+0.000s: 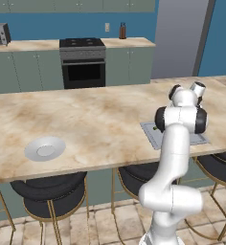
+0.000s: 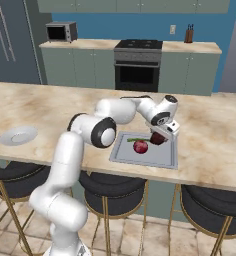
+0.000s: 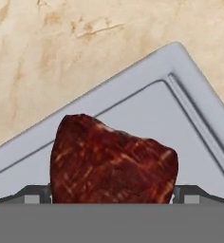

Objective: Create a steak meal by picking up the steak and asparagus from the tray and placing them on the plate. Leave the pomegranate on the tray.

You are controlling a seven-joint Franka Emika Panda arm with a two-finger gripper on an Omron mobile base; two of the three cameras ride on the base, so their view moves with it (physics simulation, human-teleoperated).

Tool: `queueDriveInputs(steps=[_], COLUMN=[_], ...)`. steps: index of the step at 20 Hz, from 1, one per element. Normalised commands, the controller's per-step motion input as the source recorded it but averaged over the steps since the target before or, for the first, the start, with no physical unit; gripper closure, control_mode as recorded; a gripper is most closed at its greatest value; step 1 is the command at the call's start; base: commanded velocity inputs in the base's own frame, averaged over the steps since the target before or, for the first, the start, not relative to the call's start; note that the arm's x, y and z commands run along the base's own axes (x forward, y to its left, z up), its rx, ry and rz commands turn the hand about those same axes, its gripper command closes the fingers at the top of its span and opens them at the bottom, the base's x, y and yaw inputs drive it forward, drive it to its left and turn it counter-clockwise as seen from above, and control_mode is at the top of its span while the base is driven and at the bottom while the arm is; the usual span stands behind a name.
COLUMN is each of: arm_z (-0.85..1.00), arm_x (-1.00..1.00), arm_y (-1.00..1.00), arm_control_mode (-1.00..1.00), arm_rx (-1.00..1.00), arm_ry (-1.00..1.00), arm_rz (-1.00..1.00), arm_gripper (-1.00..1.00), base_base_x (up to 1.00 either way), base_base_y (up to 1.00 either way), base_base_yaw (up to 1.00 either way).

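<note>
The dark red-brown steak [image 3: 111,161] sits between my two fingertips, which press against its left and right sides. My gripper [image 3: 112,195] is shut on the steak [image 2: 157,139] over the far right part of the grey tray [image 2: 145,158]. A thin green asparagus stalk [image 2: 135,139] lies on the tray just left of the steak, and a red pomegranate [image 2: 140,146] rests beside it. My gripper [image 2: 160,136] reaches down from the wrist. The round white-grey plate [image 1: 45,148] stands far to the left on the counter, and the tray [image 1: 152,137] is partly hidden behind my arm.
A marble counter [image 2: 40,107] carries the tray and the plate [image 2: 19,135]. Black stools [image 2: 110,187] stand under its near edge. An oven [image 2: 137,67], a microwave [image 2: 60,31] and cabinets line the back wall.
</note>
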Motion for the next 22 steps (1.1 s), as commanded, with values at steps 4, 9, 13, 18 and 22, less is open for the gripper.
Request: queueDriveInputs(steps=[4,9,13,18,22], arm_z=[0.88,0.86,0.69,0.57,0.25], arm_x=[-0.76,-0.77,-0.72,-0.55,-0.44], arm_y=[0.44,0.80,1.00,1.00,1.00], arm_control_mode=[-1.00,-1.00,-1.00,-1.00,-1.00], arm_rx=[-0.05,-0.12,-0.14,-0.12,-0.17], arm_ry=[-0.20,-0.23,-0.20,-0.12,-0.01], arm_rz=[0.09,0.13,0.15,0.17,0.18], arm_gripper=[1.00,1.00,1.00,1.00,1.00], base_base_x=[0.00,0.00,0.00,0.00,0.00], base_base_y=[0.00,0.00,0.00,0.00,0.00], base_base_yaw=[0.00,0.00,0.00,0.00,0.00])
